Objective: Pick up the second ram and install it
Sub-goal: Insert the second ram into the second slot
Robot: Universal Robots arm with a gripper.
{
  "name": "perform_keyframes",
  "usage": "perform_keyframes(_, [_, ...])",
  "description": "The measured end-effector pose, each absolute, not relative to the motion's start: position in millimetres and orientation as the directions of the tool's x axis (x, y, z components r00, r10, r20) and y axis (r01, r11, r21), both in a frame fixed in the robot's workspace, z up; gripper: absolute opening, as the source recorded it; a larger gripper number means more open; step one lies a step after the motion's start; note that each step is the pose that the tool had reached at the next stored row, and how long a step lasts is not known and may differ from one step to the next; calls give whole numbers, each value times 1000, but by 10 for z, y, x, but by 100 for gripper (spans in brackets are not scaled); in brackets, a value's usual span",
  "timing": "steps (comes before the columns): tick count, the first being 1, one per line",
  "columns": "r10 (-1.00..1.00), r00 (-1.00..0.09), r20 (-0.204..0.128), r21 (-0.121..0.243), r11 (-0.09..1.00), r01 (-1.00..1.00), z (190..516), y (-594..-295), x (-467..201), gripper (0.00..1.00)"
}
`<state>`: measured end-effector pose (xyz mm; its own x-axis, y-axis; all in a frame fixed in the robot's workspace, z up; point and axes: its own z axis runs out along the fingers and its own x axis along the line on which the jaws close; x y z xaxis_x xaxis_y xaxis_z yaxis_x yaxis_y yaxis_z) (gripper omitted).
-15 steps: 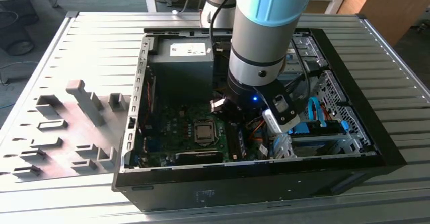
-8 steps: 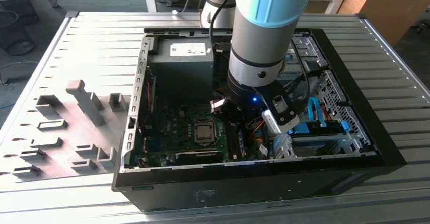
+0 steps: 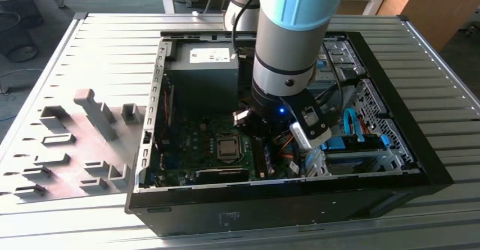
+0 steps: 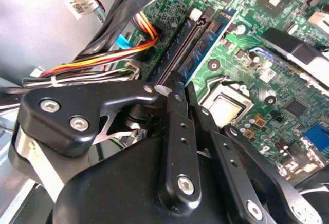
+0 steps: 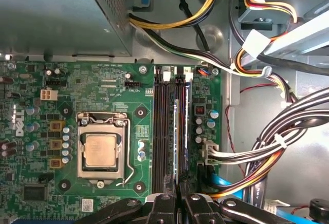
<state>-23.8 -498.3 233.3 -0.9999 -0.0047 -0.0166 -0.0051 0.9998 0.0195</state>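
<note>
My arm (image 3: pixel 289 42) reaches steeply down from above, wrist low, nearly upright. My gripper (image 5: pixel 177 203) points straight down; in both wrist views its two black fingers (image 4: pixel 177 131) lie pressed close side by side, tips together, linkage arms spread out behind them

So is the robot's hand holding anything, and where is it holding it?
Yes. The hand sits right at the middle of the memory stick, which it holds on edge over the green board.
</note>
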Motion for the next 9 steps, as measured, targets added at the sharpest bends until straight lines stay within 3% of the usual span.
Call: perform_keyframes(9, [59,-998,-17,20,998,58,2315,-4950,-277,14])
